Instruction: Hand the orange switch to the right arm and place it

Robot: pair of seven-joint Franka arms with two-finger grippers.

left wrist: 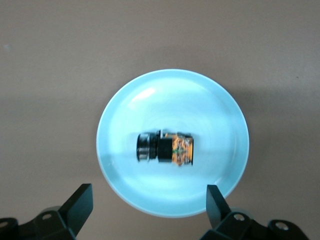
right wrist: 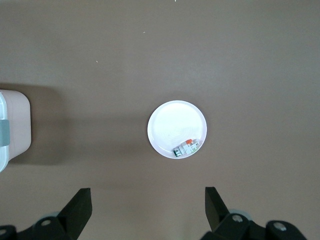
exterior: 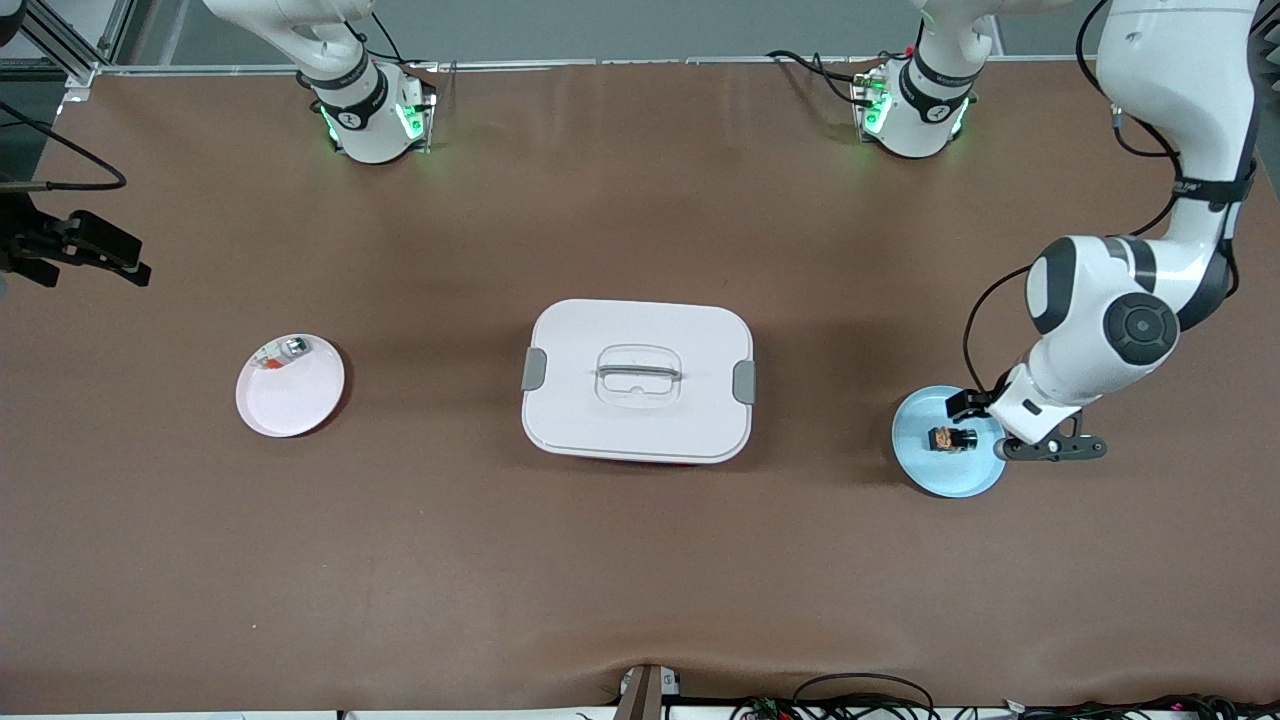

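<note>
The orange switch (exterior: pixel 952 439) (left wrist: pixel 165 148) was seen lying on the blue plate (exterior: pixel 922 465) (left wrist: pixel 220 120), beneath the released left hand (exterior: pixel 1010 428) (left wrist: pixel 150 212). The right hand (right wrist: pixel 147 212), also released, was held waiting above the surface (exterior: pixel 640 560).

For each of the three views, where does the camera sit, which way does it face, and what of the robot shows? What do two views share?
Front view: high across the table, facing both bases; shows the white box and the left gripper beside the blue plate.
Left wrist view: looks down on the orange switch; open fingertips show.
Right wrist view: high over the white plate holding a small part; right gripper open.
Shared: switch and blue plate in front and left wrist views.
</note>
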